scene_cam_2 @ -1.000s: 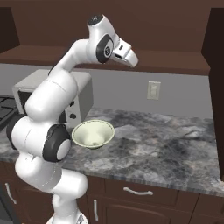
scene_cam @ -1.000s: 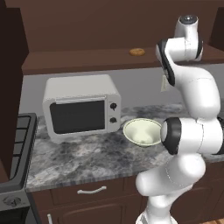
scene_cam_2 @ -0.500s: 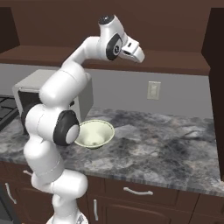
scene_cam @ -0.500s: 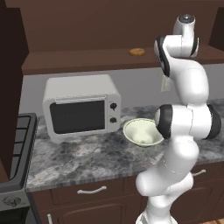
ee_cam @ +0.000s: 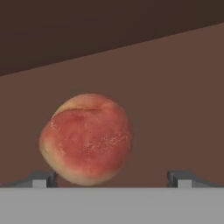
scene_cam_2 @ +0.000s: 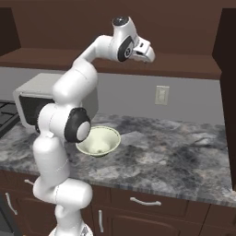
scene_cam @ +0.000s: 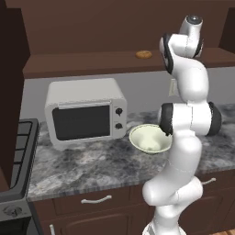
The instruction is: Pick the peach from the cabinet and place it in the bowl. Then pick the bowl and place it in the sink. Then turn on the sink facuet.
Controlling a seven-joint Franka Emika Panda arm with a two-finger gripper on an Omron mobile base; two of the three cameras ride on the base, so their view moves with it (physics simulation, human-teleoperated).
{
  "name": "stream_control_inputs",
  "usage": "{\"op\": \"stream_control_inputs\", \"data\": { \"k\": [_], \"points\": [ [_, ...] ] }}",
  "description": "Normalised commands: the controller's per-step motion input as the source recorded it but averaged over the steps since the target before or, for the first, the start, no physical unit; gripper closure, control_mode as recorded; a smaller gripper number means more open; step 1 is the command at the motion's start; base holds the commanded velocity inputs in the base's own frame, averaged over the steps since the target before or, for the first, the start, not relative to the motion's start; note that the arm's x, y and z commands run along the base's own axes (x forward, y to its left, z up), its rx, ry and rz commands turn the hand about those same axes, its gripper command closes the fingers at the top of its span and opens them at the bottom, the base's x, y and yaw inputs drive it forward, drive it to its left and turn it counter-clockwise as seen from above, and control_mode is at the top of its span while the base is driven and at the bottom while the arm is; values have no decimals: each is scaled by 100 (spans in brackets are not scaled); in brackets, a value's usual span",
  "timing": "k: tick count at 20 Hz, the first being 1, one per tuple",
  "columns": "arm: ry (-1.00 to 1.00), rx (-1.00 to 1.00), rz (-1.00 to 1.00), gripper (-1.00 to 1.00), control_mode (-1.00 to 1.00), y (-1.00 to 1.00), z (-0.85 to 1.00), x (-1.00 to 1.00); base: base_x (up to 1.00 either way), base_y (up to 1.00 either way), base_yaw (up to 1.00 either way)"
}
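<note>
The peach point(ee_cam: 85, 140), round and reddish-orange, lies on the dark brown cabinet shelf point(ee_cam: 175, 109) close in front of my hand, between the open fingertips point(ee_cam: 43, 178) and nearer the left one. My gripper point(ee_cam: 113, 179) touches nothing. From the right base view the gripper point(scene_cam_2: 148, 53) is raised to the cabinet shelf point(scene_cam_2: 189, 69) and points into it. The pale cream-green bowl point(scene_cam: 149, 138) stands empty on the counter by the arm's elbow, also seen as the bowl point(scene_cam_2: 99, 140). The sink and the sink facuet are out of view.
A grey microwave point(scene_cam: 86, 118) stands left of the bowl on the marbled counter point(scene_cam_2: 175, 156). A flat tan cookie point(scene_cam: 143, 54) lies on the shelf left of the hand. A stove point(scene_cam: 16, 151) is at the far left. A wall outlet point(scene_cam_2: 161, 94) is behind the counter.
The hand has moved a little to the right along the shelf and the arm's upper links have turned more upright. The jaws have stayed open. The bowl has not moved.
</note>
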Motion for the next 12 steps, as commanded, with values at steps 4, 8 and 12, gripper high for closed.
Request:
{"op": "stream_control_inputs", "data": {
  "k": [4, 8, 12],
  "points": [
    [0, 0, 6, -100, -100, 0, 0, 37, 0, 0, 0],
    [0, 0, 4, -100, -100, 0, 0, 23, 0, 0, 0],
    [0, 0, 3, 100, -100, 0, 0, 4, 0, 0, 0]
  ]
}}
